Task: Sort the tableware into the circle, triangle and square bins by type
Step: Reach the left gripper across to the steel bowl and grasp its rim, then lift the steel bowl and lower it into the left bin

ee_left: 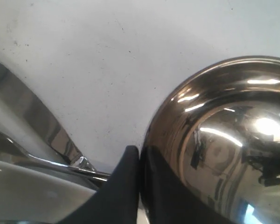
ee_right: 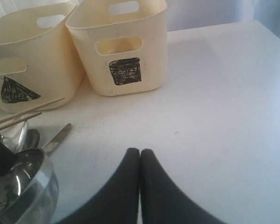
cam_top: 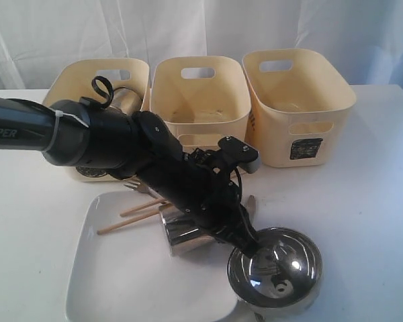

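Note:
My left gripper [cam_top: 245, 243] [ee_left: 139, 151] is shut on the rim of the steel bowl [cam_top: 275, 270] [ee_left: 224, 140], one finger inside and one outside. The bowl sits on the table at the front right corner of the white square plate [cam_top: 121, 282]. A steel mug [cam_top: 180, 231] lies on its side beside the chopsticks [cam_top: 131, 218] on the plate's far edge. Another mug [cam_top: 124, 100] stands in the left bin [cam_top: 74, 75], whose mark my arm hides. The triangle bin [cam_top: 201, 100] [ee_right: 32, 56] and the square bin [cam_top: 299, 100] [ee_right: 126, 46] stand beside it. My right gripper [ee_right: 140, 153] is shut on nothing, above bare table.
A knife [ee_right: 58, 138] and a spoon [ee_right: 31, 138] lie on the table between the steel bowl [ee_right: 18, 186] and the triangle bin. My left arm [cam_top: 121, 144] stretches across the front of the left and middle bins. White tabletop [ee_right: 214, 116] spreads before the square bin.

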`<state>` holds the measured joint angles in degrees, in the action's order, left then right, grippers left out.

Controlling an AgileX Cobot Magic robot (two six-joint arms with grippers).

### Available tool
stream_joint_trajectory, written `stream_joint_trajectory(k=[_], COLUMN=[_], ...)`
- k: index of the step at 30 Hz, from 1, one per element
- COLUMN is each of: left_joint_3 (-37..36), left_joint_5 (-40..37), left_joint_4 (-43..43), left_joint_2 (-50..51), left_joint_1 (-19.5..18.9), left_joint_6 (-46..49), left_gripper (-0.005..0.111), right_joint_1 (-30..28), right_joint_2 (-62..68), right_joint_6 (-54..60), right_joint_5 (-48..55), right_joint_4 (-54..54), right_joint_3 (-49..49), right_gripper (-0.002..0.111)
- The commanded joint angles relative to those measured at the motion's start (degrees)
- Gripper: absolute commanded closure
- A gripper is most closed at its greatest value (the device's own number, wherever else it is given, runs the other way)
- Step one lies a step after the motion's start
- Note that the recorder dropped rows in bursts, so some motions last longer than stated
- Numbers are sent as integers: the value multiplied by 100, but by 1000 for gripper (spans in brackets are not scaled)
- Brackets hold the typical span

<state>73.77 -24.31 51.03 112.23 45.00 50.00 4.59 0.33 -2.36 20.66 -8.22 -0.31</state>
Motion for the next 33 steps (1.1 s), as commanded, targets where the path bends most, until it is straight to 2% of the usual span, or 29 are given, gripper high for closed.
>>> stream_joint_trajectory(k=[1, 14, 21, 27, 33], left_joint_3=[-36, 310, 357, 357, 357], left_joint_5=[-208, 40, 554, 1485, 2349], left_joint_4=[31, -155, -1415, -2017, -2622], left_joint_2=[14, -832, -1479, -1926, -2195], left_joint_1=[29, 29, -36, -501, -1256], left_joint_6=[-34, -34, -237, -364, -355], left_gripper=[107, 107, 107, 107, 107], right_joint_1=[0, 0, 0, 0, 0], right_joint_2=[-33, -33, -33, -33, -33], right_joint_6=[16, 16, 16, 16, 16], right_joint_5=[-82, -82, -82, -82, -82], right_joint_4=[31, 31, 31, 31, 31], right_joint_3=[31, 31, 31, 31, 31], right_gripper=[108, 108, 108, 108, 108])
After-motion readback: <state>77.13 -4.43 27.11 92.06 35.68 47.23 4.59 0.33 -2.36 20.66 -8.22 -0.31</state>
